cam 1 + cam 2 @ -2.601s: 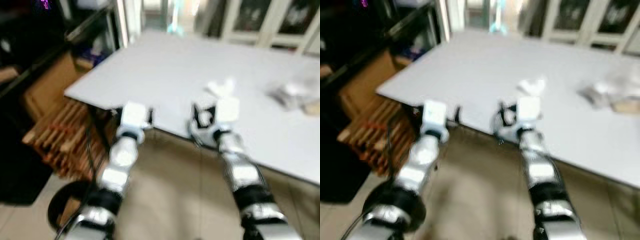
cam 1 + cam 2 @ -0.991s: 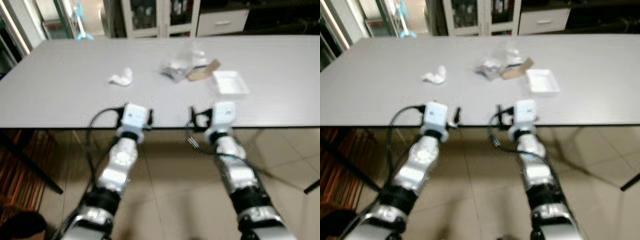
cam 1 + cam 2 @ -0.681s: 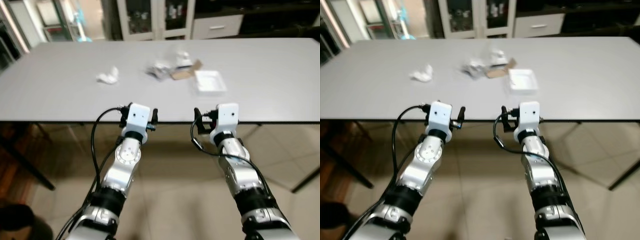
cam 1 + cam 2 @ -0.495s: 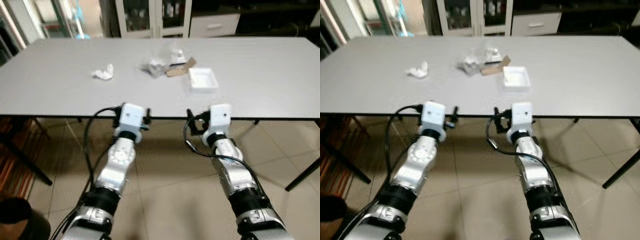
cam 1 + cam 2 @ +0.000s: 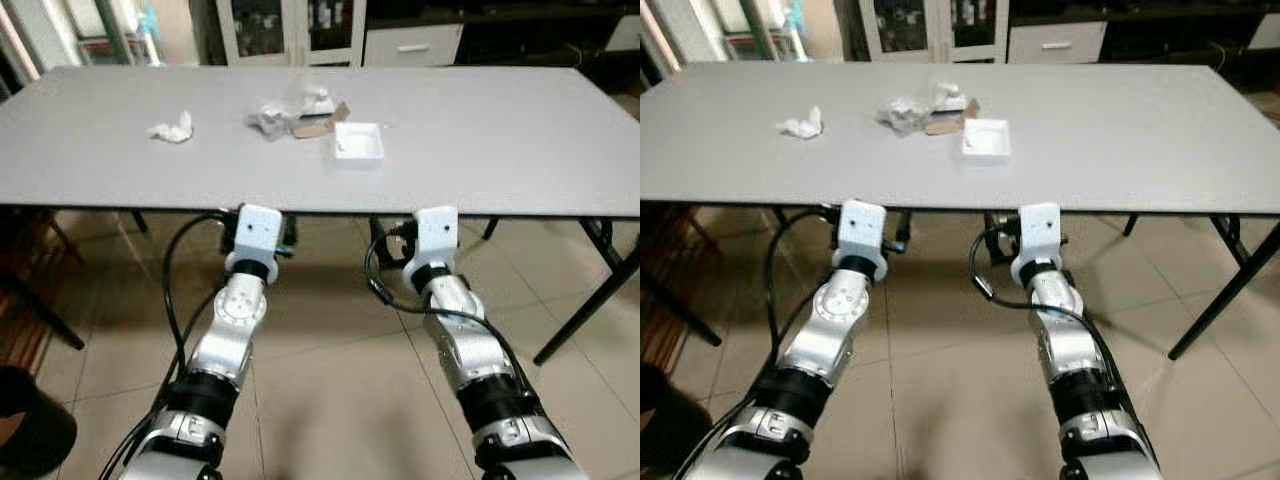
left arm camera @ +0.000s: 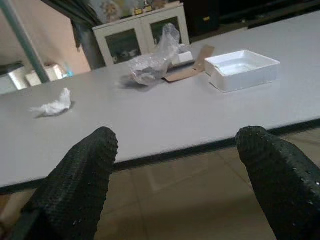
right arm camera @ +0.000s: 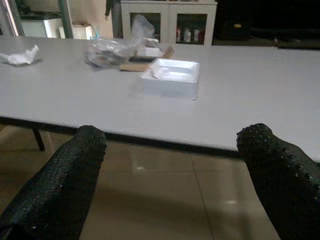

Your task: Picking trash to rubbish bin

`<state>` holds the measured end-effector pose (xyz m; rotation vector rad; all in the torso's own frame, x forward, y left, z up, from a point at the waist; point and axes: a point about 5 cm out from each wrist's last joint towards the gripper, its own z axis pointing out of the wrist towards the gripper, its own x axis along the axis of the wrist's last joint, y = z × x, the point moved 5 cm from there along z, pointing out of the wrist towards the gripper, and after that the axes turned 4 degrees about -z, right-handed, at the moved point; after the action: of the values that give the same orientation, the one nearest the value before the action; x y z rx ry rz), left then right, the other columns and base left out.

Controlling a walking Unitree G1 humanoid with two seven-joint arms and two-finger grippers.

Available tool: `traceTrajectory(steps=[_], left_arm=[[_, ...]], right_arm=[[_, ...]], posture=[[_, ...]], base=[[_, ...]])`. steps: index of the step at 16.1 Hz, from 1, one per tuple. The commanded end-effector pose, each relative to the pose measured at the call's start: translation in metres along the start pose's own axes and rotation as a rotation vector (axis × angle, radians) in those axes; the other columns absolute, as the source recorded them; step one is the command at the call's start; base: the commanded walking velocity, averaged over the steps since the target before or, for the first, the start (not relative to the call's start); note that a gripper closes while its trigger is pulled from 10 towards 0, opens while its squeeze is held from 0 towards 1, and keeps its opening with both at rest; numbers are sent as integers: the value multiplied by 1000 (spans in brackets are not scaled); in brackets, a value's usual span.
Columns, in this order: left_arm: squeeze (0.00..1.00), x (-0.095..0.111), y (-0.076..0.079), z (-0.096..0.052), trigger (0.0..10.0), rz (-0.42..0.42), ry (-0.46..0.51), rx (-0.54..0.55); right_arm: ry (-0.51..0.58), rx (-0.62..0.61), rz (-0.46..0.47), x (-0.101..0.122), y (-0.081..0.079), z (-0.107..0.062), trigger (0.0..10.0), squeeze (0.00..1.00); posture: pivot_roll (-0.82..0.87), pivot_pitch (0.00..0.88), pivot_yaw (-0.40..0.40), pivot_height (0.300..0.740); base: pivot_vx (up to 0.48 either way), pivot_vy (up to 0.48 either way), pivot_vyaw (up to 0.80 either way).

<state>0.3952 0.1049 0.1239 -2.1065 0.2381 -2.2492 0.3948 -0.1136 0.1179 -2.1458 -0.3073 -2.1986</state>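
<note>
change: since 2.6 s ago we've swung from the table corner to square-on with the long edge; the view has moved, not the trash.
crumpled white tissue (image 5: 171, 129): far left on the grey table top (image 5: 520, 150), well apart from the rest.
clear crinkled plastic bag (image 5: 275, 117): mid-table, touching or just beside a flat brown cardboard scrap (image 5: 315, 123).
square white foam tray (image 5: 359, 144): just right of the cardboard, nearest our edge, upright, looks empty.
left gripper (image 6: 172, 165): fingers spread wide, holding nothing, just short of the table edge and raised above it.
right gripper (image 7: 172, 167): same, fingers spread, empty, lined up roughly with the tray.
bin: a dark round object (image 5: 30, 425) sits on the floor at far left; can't tell if that's it.
step: approach done, first pick not started, we judge.
how: keep the right arm clear of the edge while reaching; take the tray by one wall, gently, since foam likely crushes. Pinch the tissue from above.
</note>
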Motion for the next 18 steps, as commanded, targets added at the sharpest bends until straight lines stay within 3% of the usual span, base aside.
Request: traceTrajectory(steps=[1,9,14,18], left_arm=[[0,7,7,2,10000,-4,15,-13],[0,9,8,4,10000,-38,15,-15],[0,4,-1,5,10000,-50,-10,30],[0,4,0,5,10000,-55,-14,28]], right_arm=[[1,-13,0,2,7,0,10000,0],[-5,-1,3,1,4,0,10000,0],[-4,8,-10,2,3,0,10000,0],[5,24,-22,3,-1,-1,10000,0]], posture=[[-74,62,31,740],[-74,61,36,740],[-75,58,38,740],[-79,47,40,740]], base=[[0,-341,0],[0,-83,0],[371,0,0],[398,0,203]])
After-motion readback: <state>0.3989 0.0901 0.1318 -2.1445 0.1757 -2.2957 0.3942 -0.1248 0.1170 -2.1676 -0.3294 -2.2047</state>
